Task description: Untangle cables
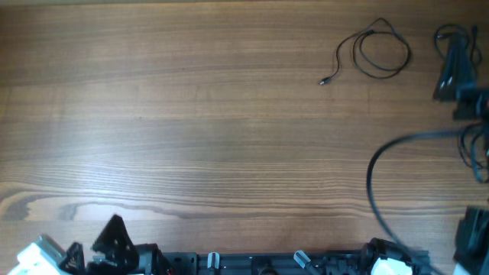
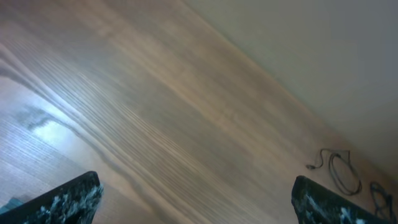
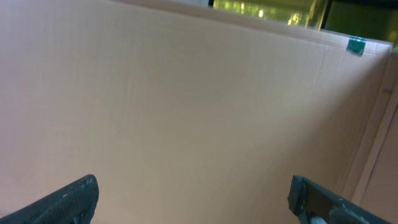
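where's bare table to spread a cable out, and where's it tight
Bare: the whole left and middle of the table, from the left gripper at the near edge to the far edge. Crowded: the right side, with the looped cable far right, black hardware beside it, and the thick arm wire nearer.

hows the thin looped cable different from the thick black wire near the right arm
The looped cable is thin; the thick wire is far thicker. The looped cable coils into a ring with a free plug tip; the thick wire sweeps in one open arc. Both are black.
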You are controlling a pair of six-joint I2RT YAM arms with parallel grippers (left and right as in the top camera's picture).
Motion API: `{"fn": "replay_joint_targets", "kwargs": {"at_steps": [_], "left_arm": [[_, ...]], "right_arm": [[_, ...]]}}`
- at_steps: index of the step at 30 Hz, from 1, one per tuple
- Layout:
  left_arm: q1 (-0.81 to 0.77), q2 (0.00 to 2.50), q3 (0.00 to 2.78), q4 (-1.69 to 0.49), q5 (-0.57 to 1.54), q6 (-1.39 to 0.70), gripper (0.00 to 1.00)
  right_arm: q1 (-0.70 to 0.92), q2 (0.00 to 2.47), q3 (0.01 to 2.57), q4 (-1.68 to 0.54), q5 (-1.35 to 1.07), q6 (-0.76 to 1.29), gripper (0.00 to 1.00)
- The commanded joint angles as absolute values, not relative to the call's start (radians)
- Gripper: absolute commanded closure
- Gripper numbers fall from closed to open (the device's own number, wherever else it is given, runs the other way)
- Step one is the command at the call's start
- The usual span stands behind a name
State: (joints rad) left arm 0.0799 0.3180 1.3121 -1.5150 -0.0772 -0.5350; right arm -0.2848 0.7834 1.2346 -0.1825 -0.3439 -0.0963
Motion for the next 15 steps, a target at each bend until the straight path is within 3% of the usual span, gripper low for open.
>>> {"fn": "replay_joint_targets", "kwargs": {"at_steps": [1,15], "left_arm": [[0.084,0.27,1.315,-1.588,-0.083,-0.52,0.0],[0.084,0.096,1.315,-1.617,-0.083,-0.521,0.0]], "right_arm": [[-0.285,0.688,1.169,-0.174,-0.361,-0.075,0.0],[-0.284,0.42,1.173,-0.265,-0.369,0.134,0.0]]}}
